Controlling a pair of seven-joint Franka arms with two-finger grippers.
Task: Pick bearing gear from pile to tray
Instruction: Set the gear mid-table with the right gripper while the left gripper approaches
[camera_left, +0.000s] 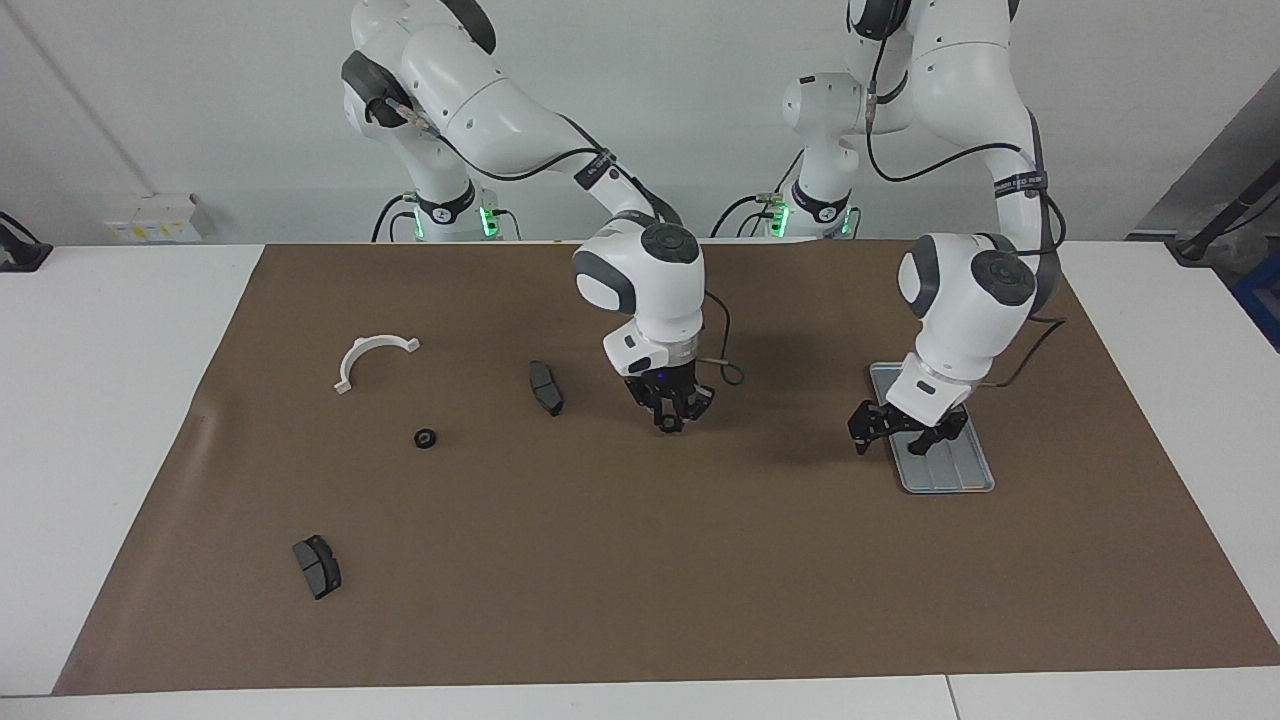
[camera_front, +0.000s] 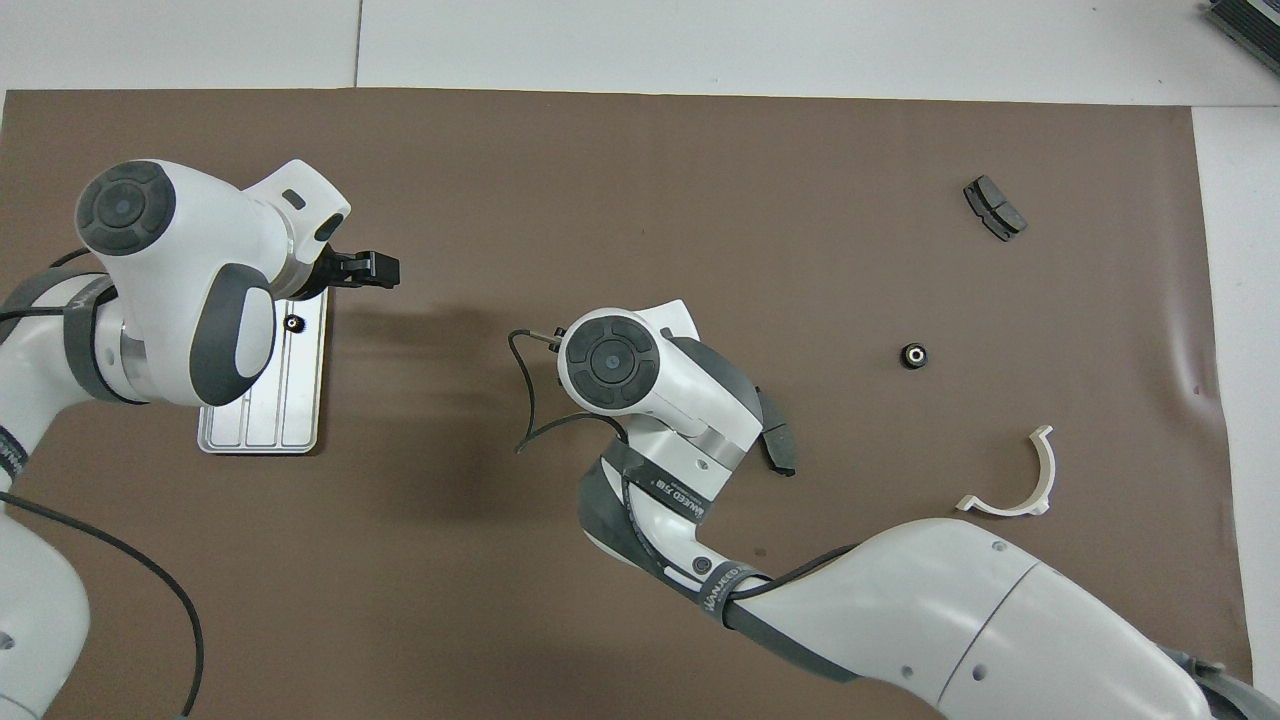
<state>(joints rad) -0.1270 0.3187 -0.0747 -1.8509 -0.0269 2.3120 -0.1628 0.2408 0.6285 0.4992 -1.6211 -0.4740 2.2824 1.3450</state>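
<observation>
The left claw (camera_left: 903, 432) hangs over the tray (camera_left: 945, 470), spread, with nothing between its fingers (camera_left: 862, 425). Reading the facing view as a dial with 12 o'clock toward the robots, the tray lies lengthwise from 12 to 6 at the left arm's end of the mat (camera_left: 640, 580). One gear (camera_front: 293, 322) already sits in it near the 7 o'clock corner (the overhead view shows this; from the facing view the claw covers it). At 9 o'clock from the left claw, well apart, the right claw (camera_left: 670, 410) points down over bare mat about mid-table. Whether it is spread or pressed together I cannot tell, nor whether it holds anything. The overhead view hides it under its own wrist. Just past 9 o'clock from the right claw, near it, a pad (camera_left: 545, 387) lies on the mat. Farther out toward the right arm's end, at about 9 o'clock from the right claw, another gear (camera_left: 425, 438) lies alone on the mat, apart from every other part. The bracket (camera_left: 372, 358) lies at 11 o'clock from that gear, nearer to the robots, its open side facing 5 o'clock. The other pad (camera_left: 317, 566) lies at 7 o'clock from the same gear, farthest from the robots of all the loose parts. So the pile is a wide scatter, none of its pieces touching.
</observation>
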